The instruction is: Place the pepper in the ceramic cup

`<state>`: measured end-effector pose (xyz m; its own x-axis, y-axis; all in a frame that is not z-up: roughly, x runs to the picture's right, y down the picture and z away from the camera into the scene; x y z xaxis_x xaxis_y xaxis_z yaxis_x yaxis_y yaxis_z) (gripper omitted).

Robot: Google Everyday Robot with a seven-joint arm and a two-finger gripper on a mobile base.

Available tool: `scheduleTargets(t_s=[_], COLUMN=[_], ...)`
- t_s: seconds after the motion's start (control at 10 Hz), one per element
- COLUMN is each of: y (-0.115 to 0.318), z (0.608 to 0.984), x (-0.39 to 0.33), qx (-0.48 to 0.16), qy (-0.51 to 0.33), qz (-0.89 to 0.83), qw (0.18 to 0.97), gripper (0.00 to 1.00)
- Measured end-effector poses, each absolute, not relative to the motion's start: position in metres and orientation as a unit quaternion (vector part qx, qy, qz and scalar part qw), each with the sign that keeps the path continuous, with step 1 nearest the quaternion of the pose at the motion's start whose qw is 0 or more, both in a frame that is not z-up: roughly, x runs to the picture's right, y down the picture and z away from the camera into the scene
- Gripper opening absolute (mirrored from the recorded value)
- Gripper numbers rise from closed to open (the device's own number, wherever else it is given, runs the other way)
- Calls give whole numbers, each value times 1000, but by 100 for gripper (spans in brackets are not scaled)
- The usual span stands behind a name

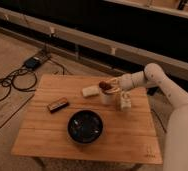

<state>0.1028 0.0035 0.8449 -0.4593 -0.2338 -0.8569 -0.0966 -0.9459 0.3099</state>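
gripper (108, 86): hovering right of frame centre, fingers closed, gripping the pepper (104, 85)
pepper: sitting directly above the ceramic cup (106, 97) mouth
release direction: straight down

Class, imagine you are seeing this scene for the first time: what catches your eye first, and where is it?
The white robot arm reaching in from the right, its gripper shut on the dark red pepper just above the ceramic cup near the table's far edge. Next, the wide black bowl at the middle of the wooden table.
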Motion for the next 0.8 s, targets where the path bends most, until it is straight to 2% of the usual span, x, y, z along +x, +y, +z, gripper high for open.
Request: scheduleTargets(t_s=[0.2, 0.8], y=[2, 5], z=[844, 843], x=[102, 100], qx=[523, 533], qy=[-156, -150], qz=[-837, -831], qw=[45, 52], gripper=[11, 73])
